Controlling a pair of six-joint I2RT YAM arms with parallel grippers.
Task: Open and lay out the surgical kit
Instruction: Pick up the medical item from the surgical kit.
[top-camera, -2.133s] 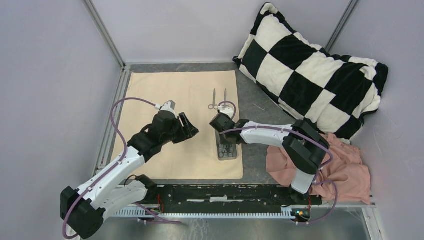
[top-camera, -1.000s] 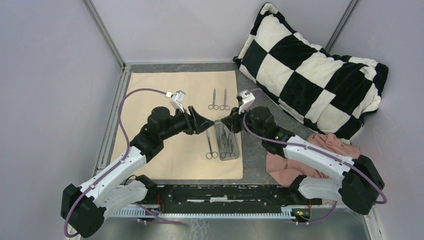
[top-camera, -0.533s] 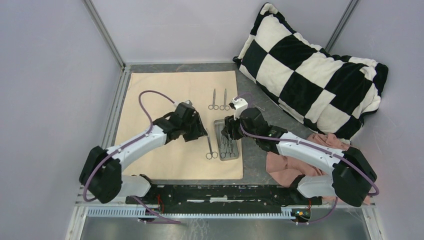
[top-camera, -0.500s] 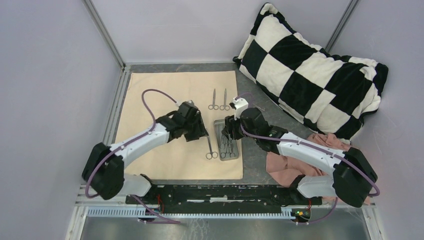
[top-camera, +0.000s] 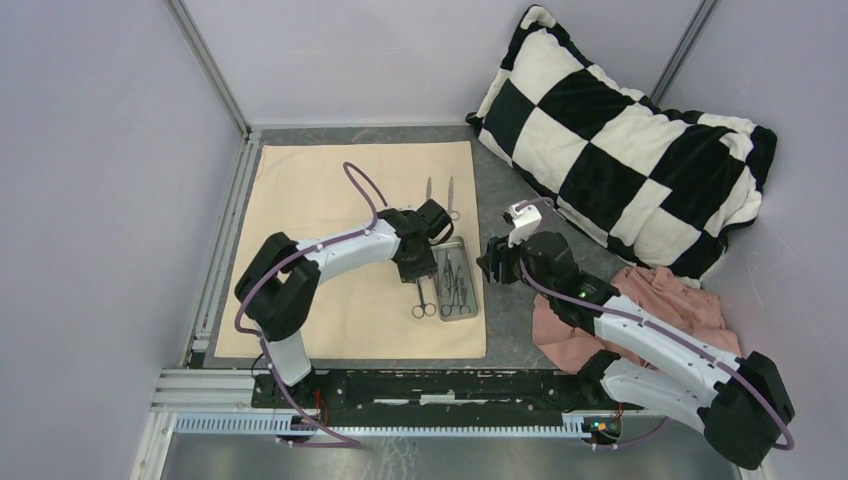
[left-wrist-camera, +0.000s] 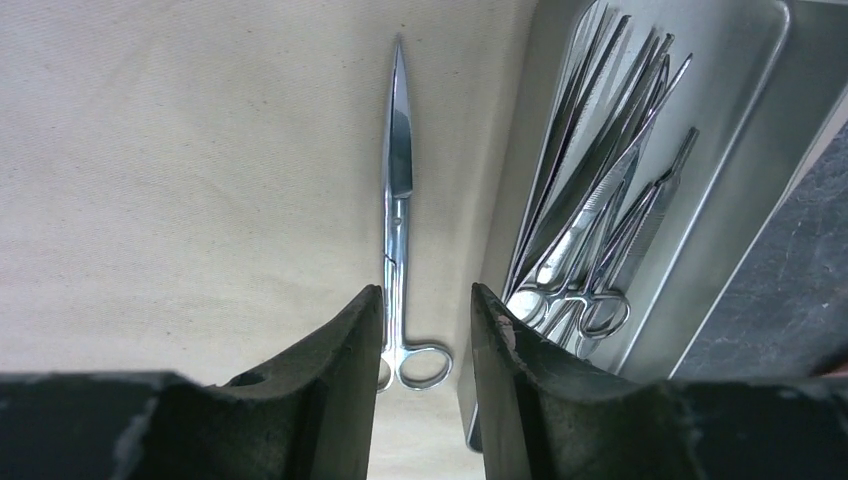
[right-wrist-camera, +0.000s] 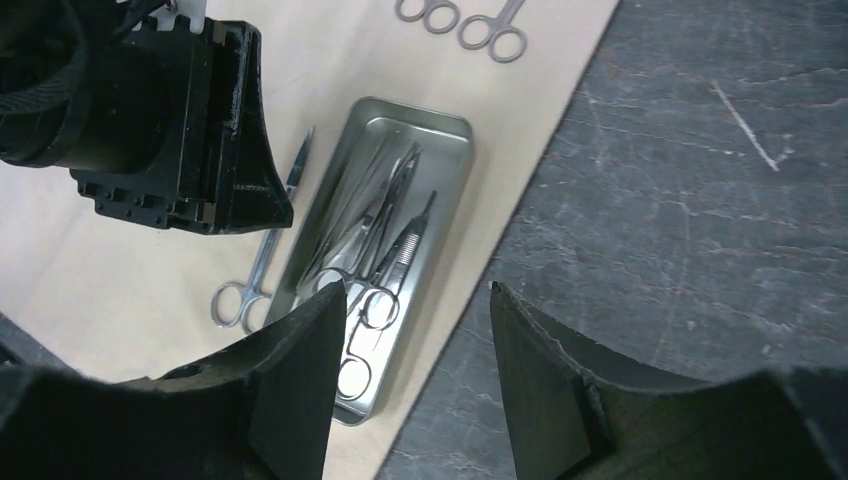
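Observation:
The beige cloth wrap lies spread flat. The grey metal tray stands on its right part and holds several steel instruments. One pair of scissors lies on the cloth just left of the tray. Two more instruments lie side by side further back. My left gripper hovers over those scissors, open and empty, its fingers either side of the ring handles, the tray to its right. My right gripper is open and empty, over bare table right of the tray.
A black-and-white checkered pillow leans at the back right. A pink cloth lies bunched at the right, under my right arm. The dark grey table top shows right of the wrap. A metal rail runs along the near edge.
My left gripper has swung right and now hangs over the scissors beside the tray. My right gripper has drawn back to the right, off the tray.

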